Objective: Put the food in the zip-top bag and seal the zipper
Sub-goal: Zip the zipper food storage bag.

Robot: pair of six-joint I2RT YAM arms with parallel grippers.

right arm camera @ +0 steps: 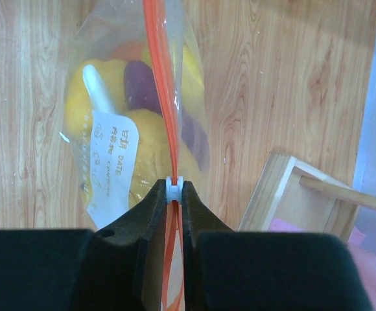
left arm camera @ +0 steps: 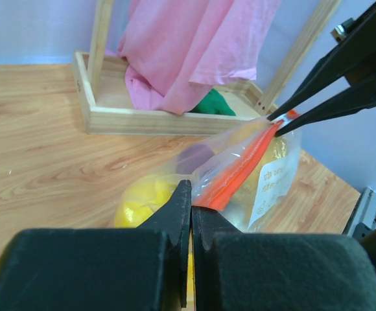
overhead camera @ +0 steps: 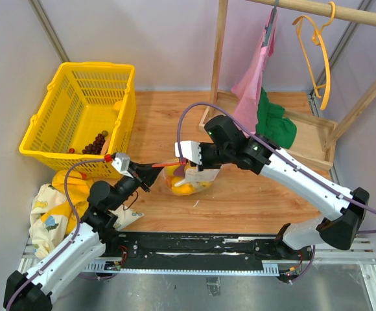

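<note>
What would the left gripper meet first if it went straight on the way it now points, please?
The zip-top bag, whose zipper the left gripper pinches; beyond that, probably the right gripper holding the zipper's far end.

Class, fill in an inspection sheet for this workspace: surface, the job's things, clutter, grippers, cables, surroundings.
Surface: wooden tabletop, light grain.
Job's things: zip-top bag holds yellow, orange and purple food; zipper stretched taut between the grippers.
Clutter: yellow basket at the back left; printed packets at the left edge.
Grippers: left gripper shut on the zipper; right gripper shut on its other end.
Cables: purple cable loops over the right arm; another runs along the left arm.
Surroundings: wooden rack, pink cloth, green cloth, orange hanger.
</note>
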